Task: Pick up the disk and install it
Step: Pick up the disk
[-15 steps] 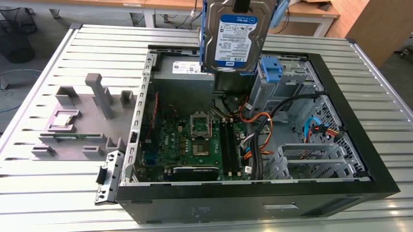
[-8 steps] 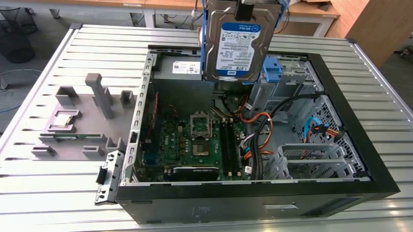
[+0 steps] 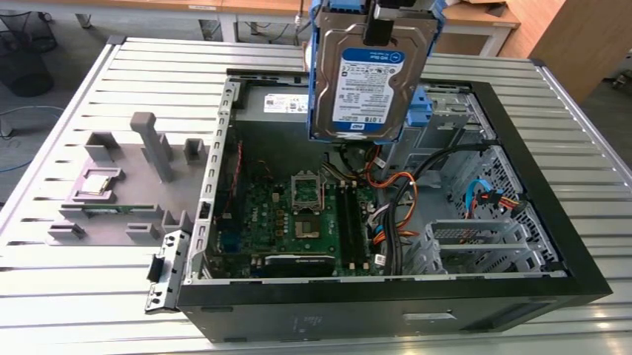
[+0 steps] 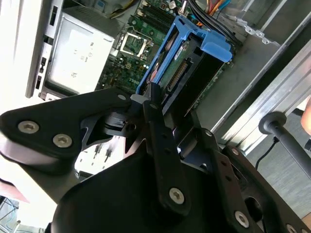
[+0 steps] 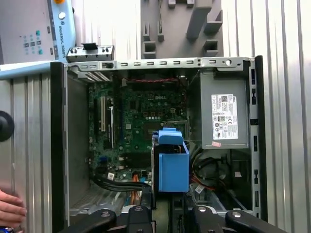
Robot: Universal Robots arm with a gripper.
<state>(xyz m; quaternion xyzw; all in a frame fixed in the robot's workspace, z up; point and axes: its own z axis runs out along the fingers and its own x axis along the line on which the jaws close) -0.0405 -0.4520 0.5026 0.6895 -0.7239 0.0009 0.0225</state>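
Exterior view, disk (image 3: 368,81) held above case (image 3: 395,292), tool (image 3: 380,26) cut off

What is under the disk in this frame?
The gripper holds the disk above the open case. Below it lie the green motherboard and loose cables. The spot straight beneath is covered by the disk itself.

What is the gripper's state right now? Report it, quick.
Gripper: shut on the disk, holding it upright above the open computer case.
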